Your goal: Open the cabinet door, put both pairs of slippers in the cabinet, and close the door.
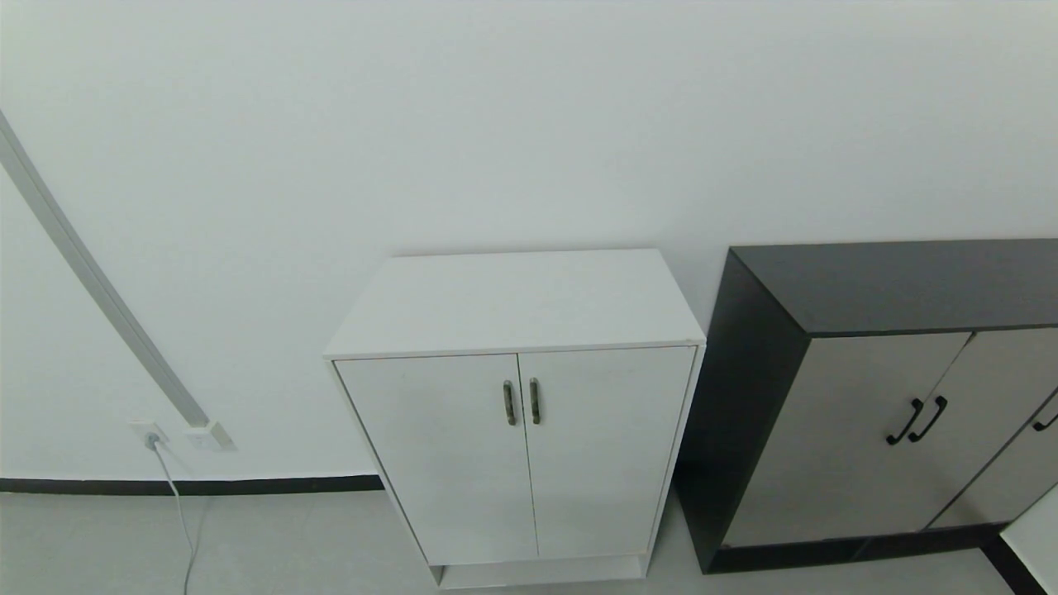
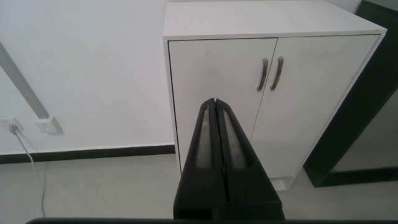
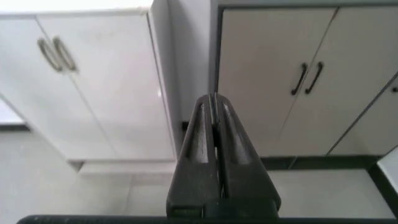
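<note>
A white two-door cabinet (image 1: pixel 517 413) stands against the wall, both doors closed, with two grey handles (image 1: pixel 521 402) side by side at its middle. My left gripper (image 2: pixel 215 102) is shut with nothing in it, held some way in front of the cabinet's (image 2: pixel 267 93) left door. In the right wrist view my right gripper (image 3: pixel 214 98) is also shut and holds nothing; it faces the gap between the white cabinet (image 3: pixel 93 81) and the dark one.
A black cabinet (image 1: pixel 876 388) with grey doors and black handles (image 1: pixel 917 420) stands right beside the white one. A wall socket (image 1: pixel 149 433) with a plugged-in cable (image 1: pixel 186 529) sits low on the left wall. A grey conduit (image 1: pixel 91 273) slants down the wall.
</note>
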### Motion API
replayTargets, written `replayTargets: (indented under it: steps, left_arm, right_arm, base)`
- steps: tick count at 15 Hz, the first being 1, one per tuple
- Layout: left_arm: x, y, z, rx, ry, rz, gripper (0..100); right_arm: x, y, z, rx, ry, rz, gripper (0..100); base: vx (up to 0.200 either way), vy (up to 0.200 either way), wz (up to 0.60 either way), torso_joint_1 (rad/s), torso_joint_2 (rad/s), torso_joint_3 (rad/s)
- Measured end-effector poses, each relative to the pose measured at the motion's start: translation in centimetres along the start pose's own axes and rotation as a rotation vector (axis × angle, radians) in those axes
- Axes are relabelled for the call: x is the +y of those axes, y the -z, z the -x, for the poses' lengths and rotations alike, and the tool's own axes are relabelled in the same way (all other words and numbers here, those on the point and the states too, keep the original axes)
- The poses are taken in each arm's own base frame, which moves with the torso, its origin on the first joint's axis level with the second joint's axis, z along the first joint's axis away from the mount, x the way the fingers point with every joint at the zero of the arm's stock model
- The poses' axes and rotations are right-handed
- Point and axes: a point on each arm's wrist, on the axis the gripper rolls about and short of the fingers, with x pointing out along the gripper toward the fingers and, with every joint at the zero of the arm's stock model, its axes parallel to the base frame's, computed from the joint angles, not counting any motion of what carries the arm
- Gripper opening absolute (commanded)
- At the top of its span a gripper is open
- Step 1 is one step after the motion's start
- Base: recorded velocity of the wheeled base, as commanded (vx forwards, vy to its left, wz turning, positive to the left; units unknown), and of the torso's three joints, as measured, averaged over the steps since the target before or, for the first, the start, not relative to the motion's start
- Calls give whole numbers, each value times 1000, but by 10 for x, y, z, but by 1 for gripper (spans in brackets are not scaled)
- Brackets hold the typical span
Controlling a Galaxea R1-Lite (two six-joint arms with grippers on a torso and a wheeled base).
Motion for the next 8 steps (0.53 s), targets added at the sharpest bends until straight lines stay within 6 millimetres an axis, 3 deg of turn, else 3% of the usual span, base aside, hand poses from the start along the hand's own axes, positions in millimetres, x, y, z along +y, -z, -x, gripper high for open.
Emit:
replayTargets:
  steps: [8]
  left_arm:
    - [0, 0, 0, 1, 0, -3, 0]
  right_arm:
    - [-1, 1, 3, -47, 76, -86, 0]
  base:
    - [0, 0, 0, 0, 0, 0]
